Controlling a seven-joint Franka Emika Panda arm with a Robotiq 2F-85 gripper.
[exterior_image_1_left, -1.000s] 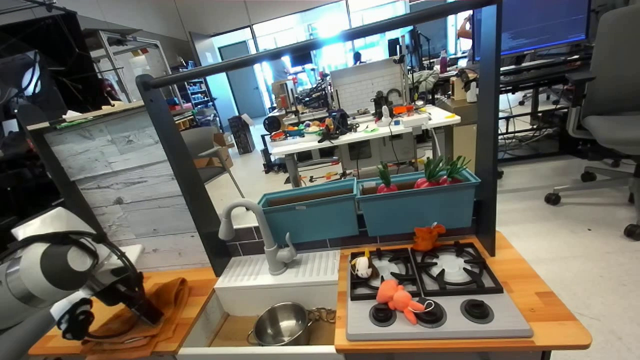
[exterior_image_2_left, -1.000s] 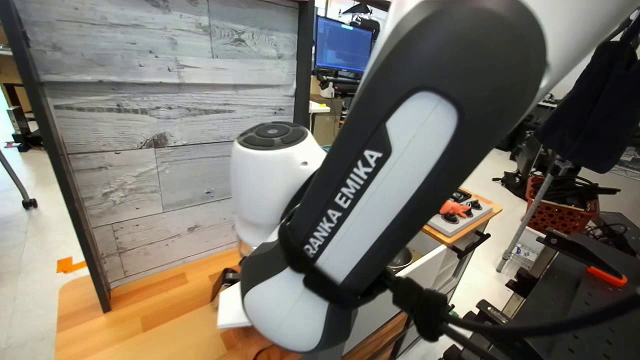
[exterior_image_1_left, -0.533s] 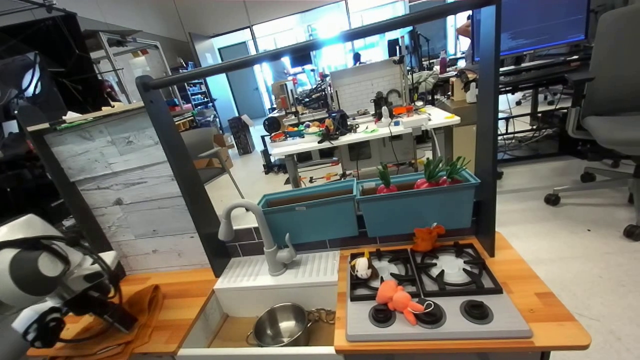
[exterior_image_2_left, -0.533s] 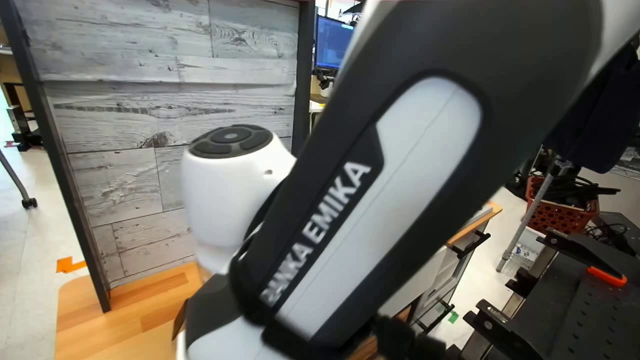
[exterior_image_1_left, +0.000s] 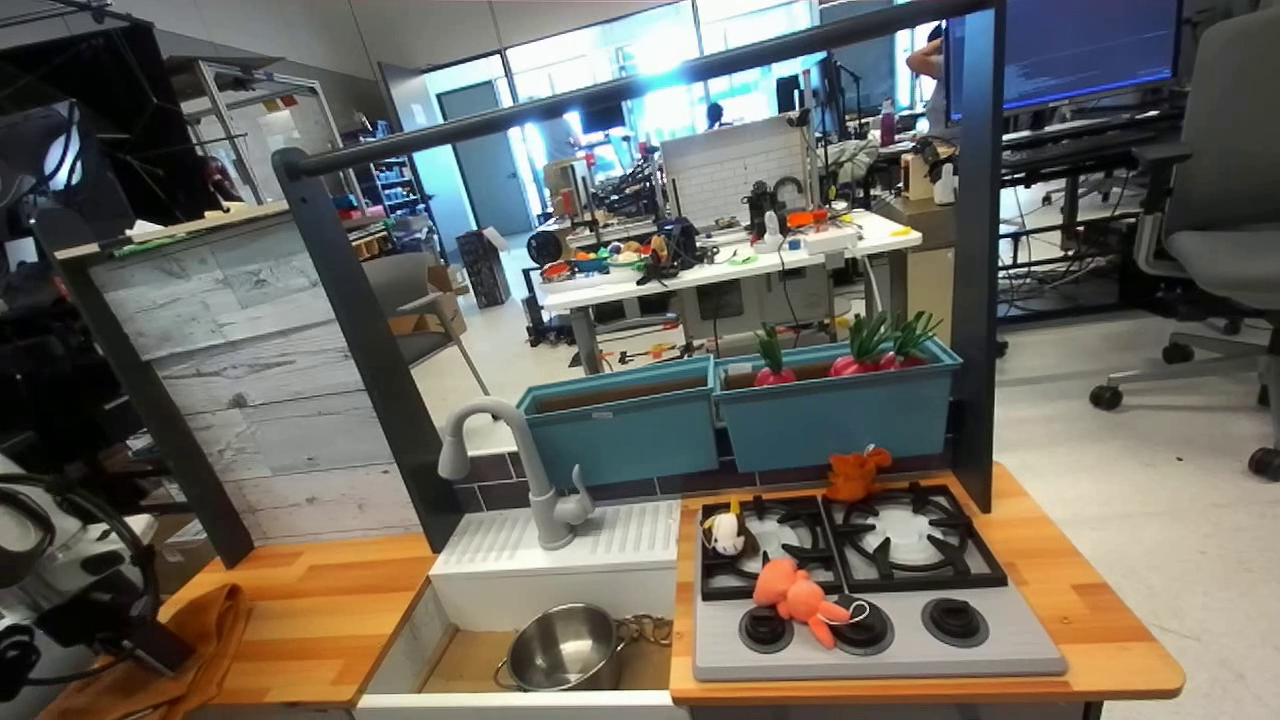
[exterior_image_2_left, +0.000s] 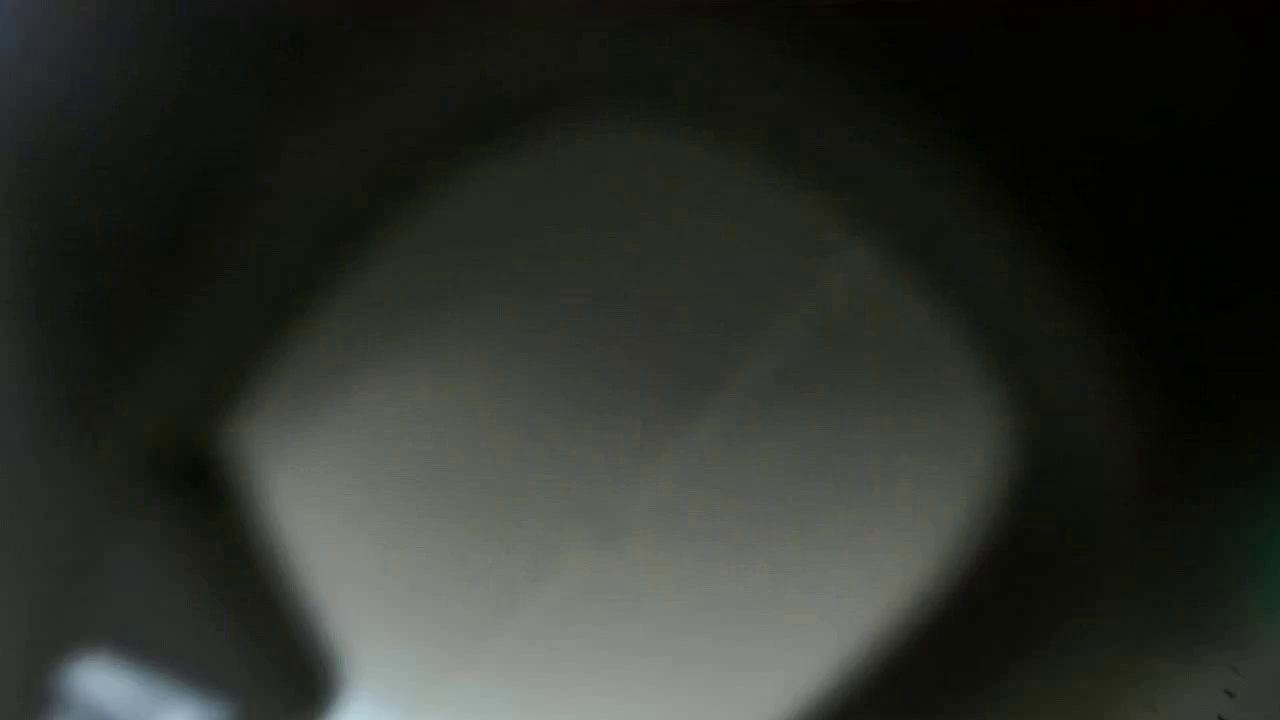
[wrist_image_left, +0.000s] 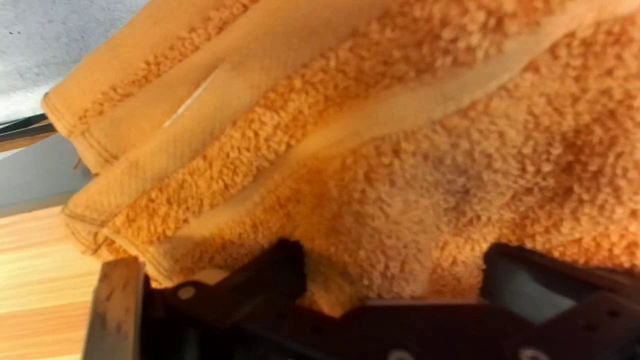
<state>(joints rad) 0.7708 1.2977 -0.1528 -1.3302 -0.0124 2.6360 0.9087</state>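
One orange-brown towel (wrist_image_left: 400, 185) before wide-spread jaws

As seen in an exterior view, the towel is laid in loose folds at the near left end of the wooden counter (exterior_image_1_left: 330, 600). Right at it the gripper (wrist_image_left: 393, 272) is held, its jaws wide apart. No fold is seen pinched between them, and whether the cloth is touched cannot be told. The step in hand is judged to be the handling of the towel, with no grip on it. For a hold, a raised fold would need to be brought well between the jaws before they are closed; a flat stretch could simply be pushed along the wood. An exterior view is filled by a dark, blurred shape, probably the arm (exterior_image_2_left: 640, 520), so little else can be made out there.

Among the containers, a metal pot (exterior_image_1_left: 565, 650) is held in the sink (exterior_image_1_left: 520, 706), its mouth turned up, with no contents made out. What look like metal links (exterior_image_1_left: 655, 628) are seen just to its right. On the far side, a brown inside is shown by the left planter (exterior_image_1_left: 620, 435); in the right planter (exterior_image_1_left: 840, 420), toy radishes (exterior_image_1_left: 775, 377) are set, one apart and two close together. At the right, soft toys (exterior_image_1_left: 778, 585) are spread over the stove (exterior_image_1_left: 905, 662).
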